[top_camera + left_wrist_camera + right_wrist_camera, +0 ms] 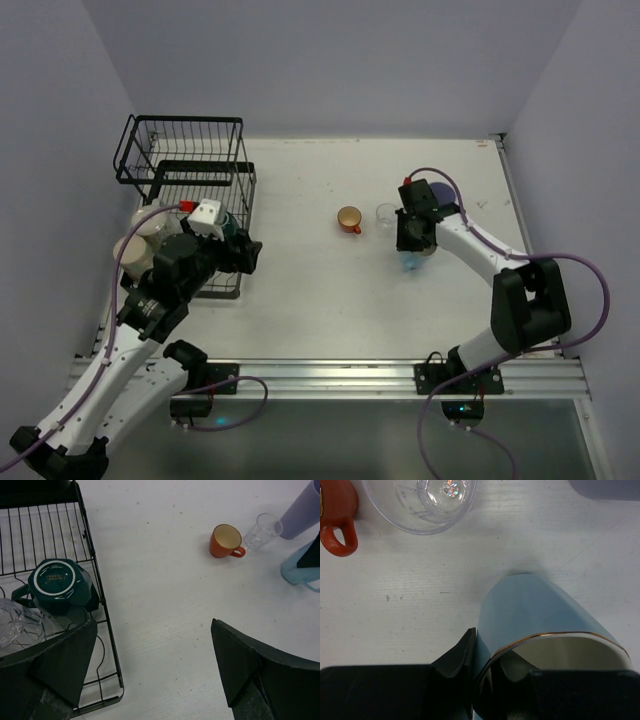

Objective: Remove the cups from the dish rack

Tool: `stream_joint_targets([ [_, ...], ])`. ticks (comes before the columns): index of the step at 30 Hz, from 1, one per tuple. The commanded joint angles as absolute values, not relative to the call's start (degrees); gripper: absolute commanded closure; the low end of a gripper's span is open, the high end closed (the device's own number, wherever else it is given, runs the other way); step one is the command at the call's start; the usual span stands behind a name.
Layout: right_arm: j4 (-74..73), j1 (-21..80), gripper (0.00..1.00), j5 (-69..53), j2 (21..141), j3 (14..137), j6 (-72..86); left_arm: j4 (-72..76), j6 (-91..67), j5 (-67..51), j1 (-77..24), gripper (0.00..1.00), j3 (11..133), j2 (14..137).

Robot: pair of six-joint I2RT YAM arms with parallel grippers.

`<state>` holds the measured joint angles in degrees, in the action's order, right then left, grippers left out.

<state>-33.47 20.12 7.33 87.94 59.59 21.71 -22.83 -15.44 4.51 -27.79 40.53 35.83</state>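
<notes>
The right gripper is pinching the gold-edged rim of the glossy light blue mug on the table. The left gripper is hanging wide open beside the upturned teal mug in the black wire dish rack.

Your workspace: a robotics lab cell. You see a white table boxed by plain panels, arms bolted to an aluminium rail, loose cables.

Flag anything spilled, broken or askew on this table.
Nothing spilled or broken. The teal mug sits base-up in the dish rack, normal for draining. The right gripper pinches the rim of the light blue mug.
</notes>
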Motion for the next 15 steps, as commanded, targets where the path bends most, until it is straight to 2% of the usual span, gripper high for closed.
stream_joint_targets([
  [1,-33.22,20.04,0.87,6.15,87.19,62.49,20.21,-22.41,-16.17,8.87,-26.20,0.00,40.34,36.56],
  [3,-33.40,20.04,0.76,6.59,86.40,62.05,20.13,-22.50,-16.43,9.66,-24.44,0.00,40.43,36.83],
  [4,-33.40,20.04,0.65,6.94,85.96,61.96,20.30,-22.41,-16.70,10.02,-23.82,0.00,40.43,37.00],
  [7,-33.05,20.56,0.52,7.29,83.33,61.52,20.48,-22.76,-16.96,11.15,-21.54,0.00,40.69,37.26],
  [8,-32.96,20.65,0.42,7.12,82.54,61.61,20.48,-22.85,-16.96,11.60,-20.92,0.00,40.69,37.27],
  [11,-32.43,21.36,0.28,7.03,79.29,61.79,20.65,-23.03,-17.22,13.09,-19.78,0.00,40.69,37.18],
  [15,-30.68,23.28,0.24,6.50,73.32,60.91,21.27,-24.78,-18.45,18.35,-19.69,0.00,40.87,37.27],
])
